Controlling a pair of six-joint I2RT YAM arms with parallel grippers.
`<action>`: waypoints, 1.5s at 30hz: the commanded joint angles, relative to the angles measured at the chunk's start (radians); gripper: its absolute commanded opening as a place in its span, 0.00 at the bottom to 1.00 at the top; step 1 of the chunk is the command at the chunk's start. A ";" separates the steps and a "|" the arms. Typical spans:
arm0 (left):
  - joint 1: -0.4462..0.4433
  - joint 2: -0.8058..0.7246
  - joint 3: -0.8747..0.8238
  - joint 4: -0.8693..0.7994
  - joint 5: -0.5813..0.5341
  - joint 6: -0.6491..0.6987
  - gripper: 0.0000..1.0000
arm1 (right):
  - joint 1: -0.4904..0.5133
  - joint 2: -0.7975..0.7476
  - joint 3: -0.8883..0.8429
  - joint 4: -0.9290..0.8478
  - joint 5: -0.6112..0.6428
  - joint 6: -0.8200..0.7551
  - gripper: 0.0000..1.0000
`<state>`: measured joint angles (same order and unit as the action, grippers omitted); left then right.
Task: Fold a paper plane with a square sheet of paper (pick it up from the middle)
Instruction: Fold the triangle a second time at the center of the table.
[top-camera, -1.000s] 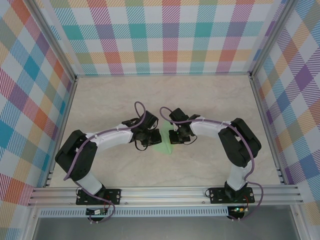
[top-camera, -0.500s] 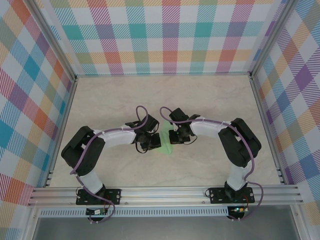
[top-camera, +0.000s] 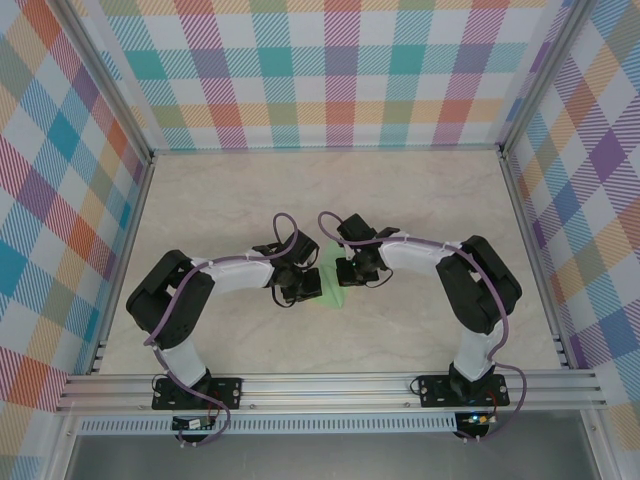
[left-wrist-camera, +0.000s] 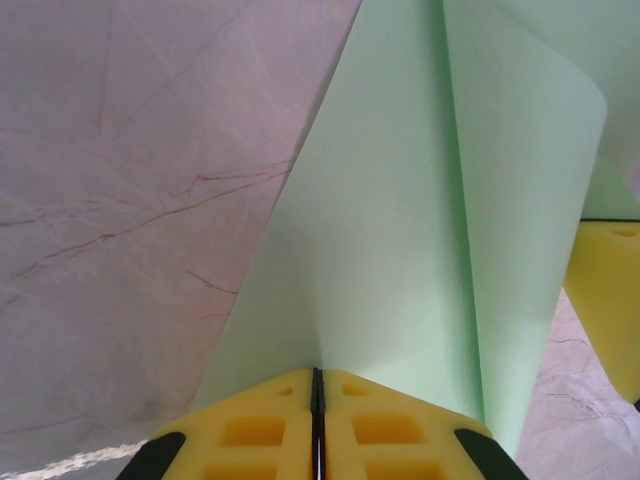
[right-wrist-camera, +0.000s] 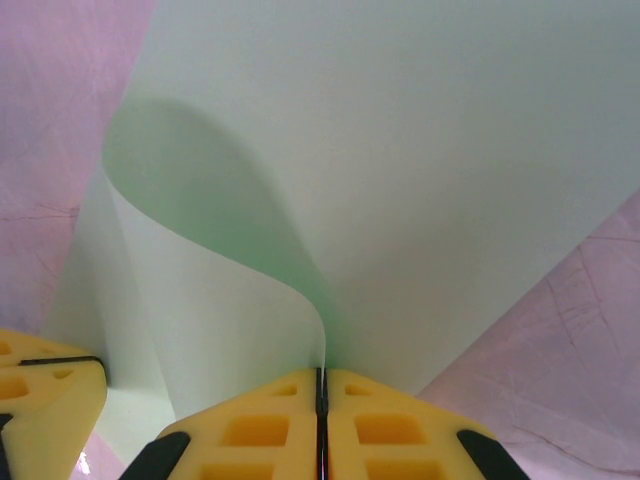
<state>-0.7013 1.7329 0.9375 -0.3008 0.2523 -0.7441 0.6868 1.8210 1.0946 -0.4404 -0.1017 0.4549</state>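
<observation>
Grip on the square sheet of paper (left-wrist-camera: 400, 250) is shared between my two arms. My left end effector (left-wrist-camera: 318, 420) is closed tight, its yellow pads meeting with only the thin green edge pinched between them. The sheet fans out ahead of it and curls over to its right. My right end effector (right-wrist-camera: 320, 420) is closed the same way on another part of the sheet, which rises ahead of it and rolls into a soft loop toward its left. Each has the other's yellow pad just beside the paper, so the two stand near one another, facing across it, low over the surface (left-wrist-camera: 130, 200). Whether the sheet touches the surface I cannot tell.

I judge this paired hold serves the fold: one side anchors the paper while the other carries a flap across. The rounded bend suggests a layer brought over but not yet pressed into a crease. The paper looks thin and springy, so it should flop back if either pinch loosens. A pointed tip shows, but I reckon the plane is at an early stage.
</observation>
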 joint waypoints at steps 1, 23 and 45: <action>0.007 0.011 -0.018 -0.017 -0.005 0.001 0.09 | -0.005 0.016 0.024 -0.020 0.002 -0.019 0.09; 0.005 0.001 -0.019 -0.024 -0.009 0.005 0.09 | -0.006 0.022 0.014 -0.027 0.010 -0.008 0.10; 0.042 -0.124 -0.027 0.100 0.065 -0.041 0.00 | -0.005 0.042 0.000 -0.027 0.026 0.000 0.09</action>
<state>-0.6895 1.6699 0.9325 -0.2783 0.2695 -0.7528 0.6868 1.8339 1.0962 -0.4534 -0.0944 0.4557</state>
